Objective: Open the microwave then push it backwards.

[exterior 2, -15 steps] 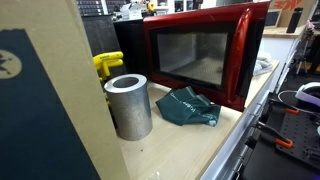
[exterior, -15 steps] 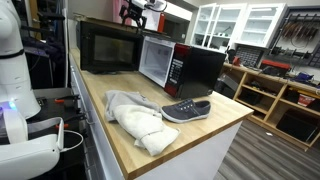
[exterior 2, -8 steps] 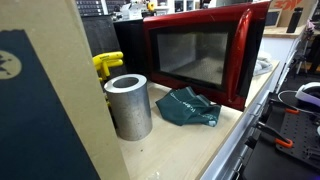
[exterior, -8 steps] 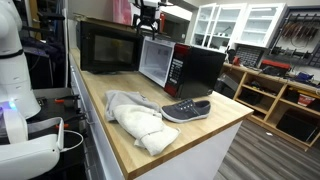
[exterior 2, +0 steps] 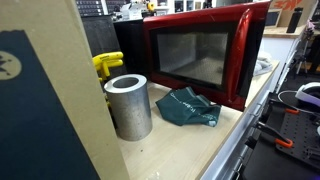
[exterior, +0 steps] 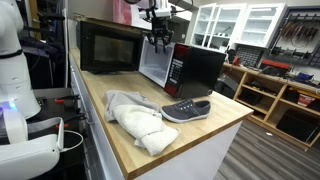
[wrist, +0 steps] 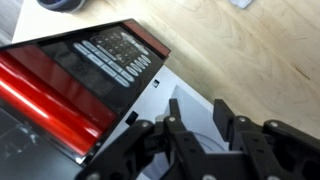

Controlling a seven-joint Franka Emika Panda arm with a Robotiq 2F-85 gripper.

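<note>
One gripper (exterior: 160, 40): hangs over the open front of the microwave (exterior: 200, 66), jaws apart with nothing between them. In the wrist view its fingers (wrist: 228, 118) frame the whitish cavity.
Microwave, place: toward the far end of the wooden counter (exterior: 215, 128), close to the shoe (exterior: 187, 110) and the white cloth (exterior: 140, 122).
Door (exterior: 110, 47): swung wide, dark inner side showing; the opening looks done.
Step in hand: the push backwards, to my eye not yet begun.
Doing it well: come down in front of the body and set the fingers flat on the fixed front by the control panel (wrist: 115, 52), never on the loose door. Press low and near the middle, slowly, so the box slides straight and does not swivel.
Facing: mouth toward the long edge of the counter on the robot's side.
Long axis: its width, lying lengthwise on the counter from door side to panel side; the push goes square to it.
</note>
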